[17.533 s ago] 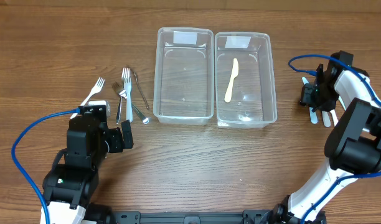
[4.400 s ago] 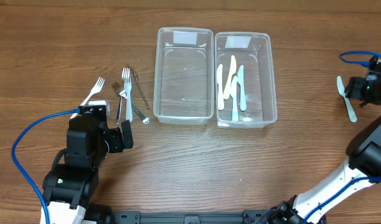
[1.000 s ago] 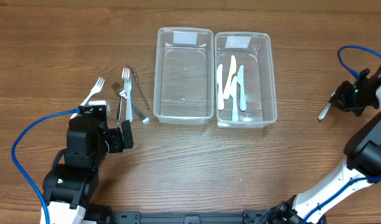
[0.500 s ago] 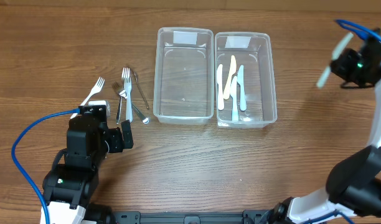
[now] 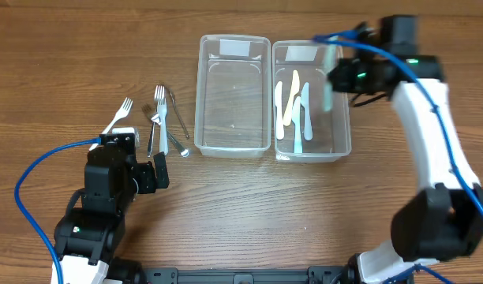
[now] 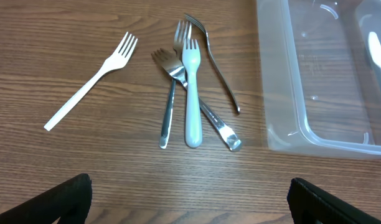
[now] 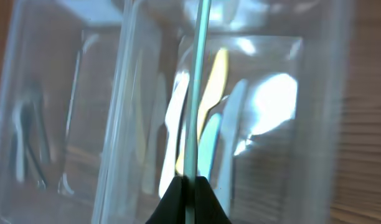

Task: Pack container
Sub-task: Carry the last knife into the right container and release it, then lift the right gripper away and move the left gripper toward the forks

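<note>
Two clear plastic containers stand side by side: the left one [image 5: 199, 95] holds nothing, and the right one [image 5: 346, 126] has a white, a cream and two light blue knives [image 5: 306, 110] lying in it. My right gripper [image 7: 189, 186] is shut on a pale green knife [image 7: 195, 93]. It holds the knife, blurred by motion [image 5: 328, 75], over the right container's far right side. My left gripper [image 6: 189, 182] stands wide open well above bare table, short of the forks. A white fork [image 6: 91, 81] lies apart, and a light blue fork [image 6: 191, 87] lies across metal forks [image 6: 169, 93].
The forks [image 5: 162, 118] lie in a loose group left of the containers. The left container's near corner [image 6: 284, 127] is at the right of the left wrist view. My left arm's blue cable [image 5: 36, 181] loops over the table at the front left.
My right arm has swung in from the table's far right edge to above the right container, carrying the pale green knife. The left arm and the forks have not moved.
</note>
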